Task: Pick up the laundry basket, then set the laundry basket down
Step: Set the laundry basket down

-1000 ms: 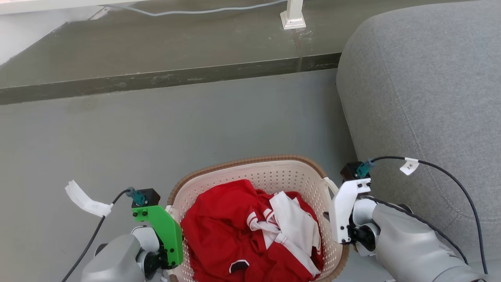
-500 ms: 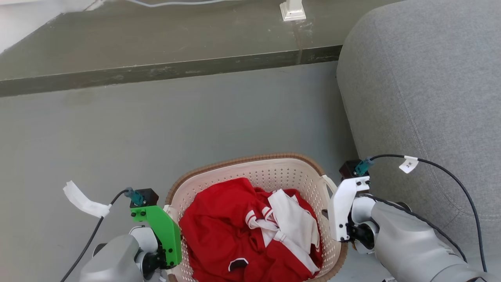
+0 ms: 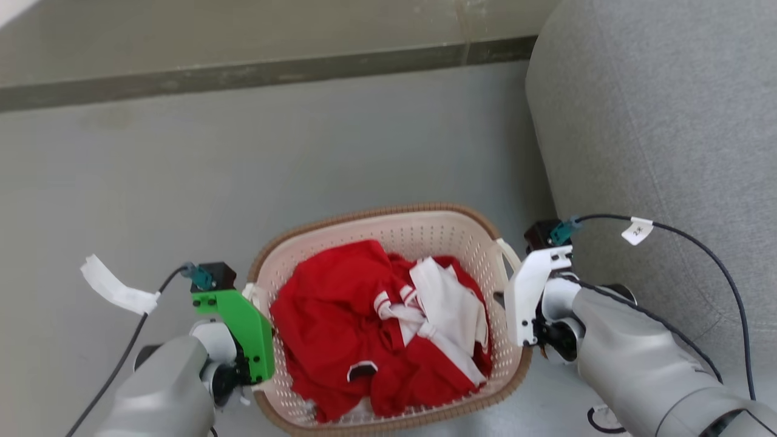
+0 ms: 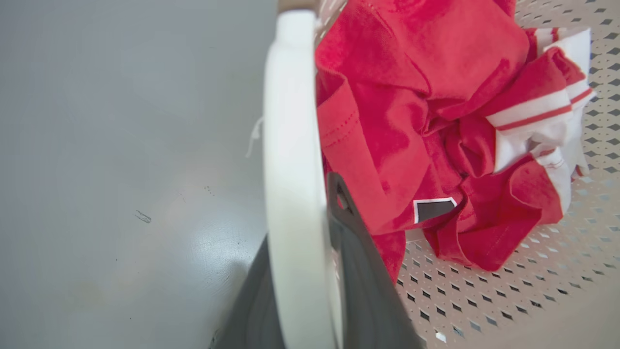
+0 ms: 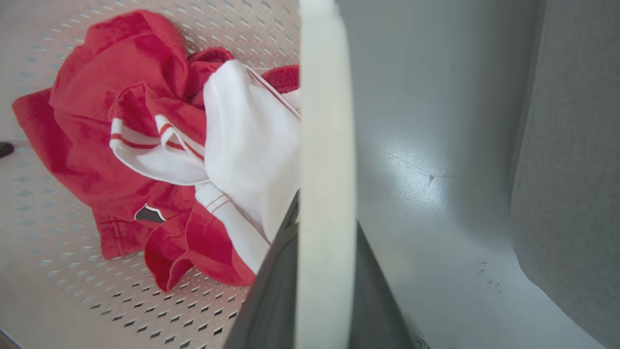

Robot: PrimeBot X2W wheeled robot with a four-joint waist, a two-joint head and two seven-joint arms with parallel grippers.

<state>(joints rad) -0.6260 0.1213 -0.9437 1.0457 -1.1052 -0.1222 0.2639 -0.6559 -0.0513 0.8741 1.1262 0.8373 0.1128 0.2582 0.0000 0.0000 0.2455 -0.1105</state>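
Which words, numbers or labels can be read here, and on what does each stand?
"2", then a mark too blurred to read: small white tag on the right arm's black cable.
White tape on the left arm's cable: no writing visible.
Black patch on the red garment: no writing.

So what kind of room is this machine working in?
Most likely a living room at home, or a mock-up of one: a grey fabric sofa stands on the right, a laundry basket holding red and white clothes is beside it, and the floor is smooth and grey.
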